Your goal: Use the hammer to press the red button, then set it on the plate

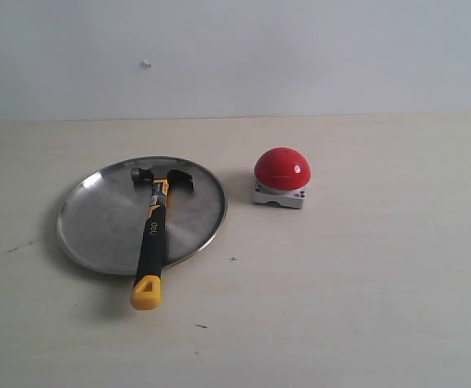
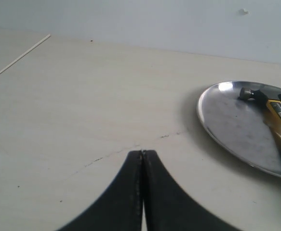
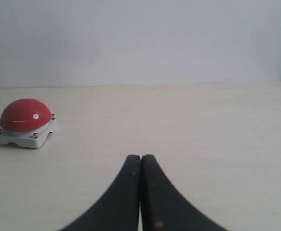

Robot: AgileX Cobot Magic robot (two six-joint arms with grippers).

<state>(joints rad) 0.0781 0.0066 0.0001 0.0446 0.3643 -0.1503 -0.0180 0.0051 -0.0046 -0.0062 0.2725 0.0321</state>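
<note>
Hammer lying across plate, yellow end overhanging the rim, red button beside, left gripper and right gripper jaws together, holding nothing

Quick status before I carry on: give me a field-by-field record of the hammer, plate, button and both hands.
hammer: lying across the plate, head inside the rim, yellow handle end sticking out past the near rim
plate: on the table, left of the button in the exterior view
button: red dome on a grey base, apart from the plate, nothing touching it
left hand: shut, empty, over the table, clear of the plate
right hand: shut, empty, away from the button
</note>
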